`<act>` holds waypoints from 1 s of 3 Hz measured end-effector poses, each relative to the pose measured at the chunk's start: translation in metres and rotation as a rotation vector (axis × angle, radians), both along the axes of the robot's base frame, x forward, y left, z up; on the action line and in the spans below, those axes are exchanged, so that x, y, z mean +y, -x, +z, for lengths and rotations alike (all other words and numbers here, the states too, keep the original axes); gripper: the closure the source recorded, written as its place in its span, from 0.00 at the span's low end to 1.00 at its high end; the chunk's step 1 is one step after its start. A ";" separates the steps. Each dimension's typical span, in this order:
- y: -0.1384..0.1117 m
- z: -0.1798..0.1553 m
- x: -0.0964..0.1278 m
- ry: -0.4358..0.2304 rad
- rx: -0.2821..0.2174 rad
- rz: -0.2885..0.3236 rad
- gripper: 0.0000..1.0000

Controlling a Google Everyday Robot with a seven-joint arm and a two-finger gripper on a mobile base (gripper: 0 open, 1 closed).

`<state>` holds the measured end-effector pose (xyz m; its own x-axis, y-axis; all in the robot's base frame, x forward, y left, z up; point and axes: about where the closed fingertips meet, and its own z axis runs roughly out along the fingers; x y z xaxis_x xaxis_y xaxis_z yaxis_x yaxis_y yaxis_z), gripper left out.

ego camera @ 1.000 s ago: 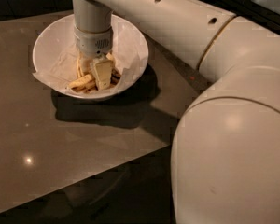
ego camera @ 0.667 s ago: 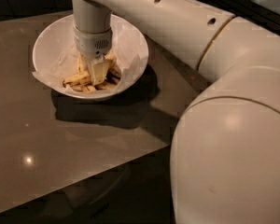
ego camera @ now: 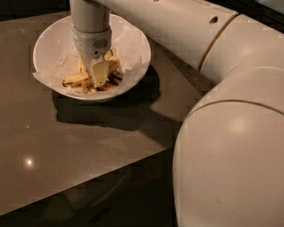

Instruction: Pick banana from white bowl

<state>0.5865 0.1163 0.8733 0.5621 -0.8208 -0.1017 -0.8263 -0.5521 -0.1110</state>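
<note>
The counter point(ego camera: 85, 141) is a glossy grey-brown slab with a small glint of light point(ego camera: 28, 162) on it, and the room behind is dark. The white bowl point(ego camera: 47, 46), lined with crumpled paper point(ego camera: 132, 51), stands at the counter's far side. The banana point(ego camera: 75, 79) lies in the bowl's bottom among others. The gripper point(ego camera: 98, 74) is down among them; whether it holds anything I cannot tell.

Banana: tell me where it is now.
The banana lies upper left in the camera view, inside the white bowl on paper; the end effector reaches down right beside it.
</note>
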 end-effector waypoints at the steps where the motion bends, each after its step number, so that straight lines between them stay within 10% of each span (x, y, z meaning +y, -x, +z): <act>1: 0.019 0.024 -0.004 0.001 -0.046 -0.058 1.00; 3: 0.040 0.052 -0.002 -0.005 -0.098 -0.101 1.00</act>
<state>0.5462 0.1147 0.9255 0.4842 -0.8733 -0.0547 -0.8627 -0.4660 -0.1967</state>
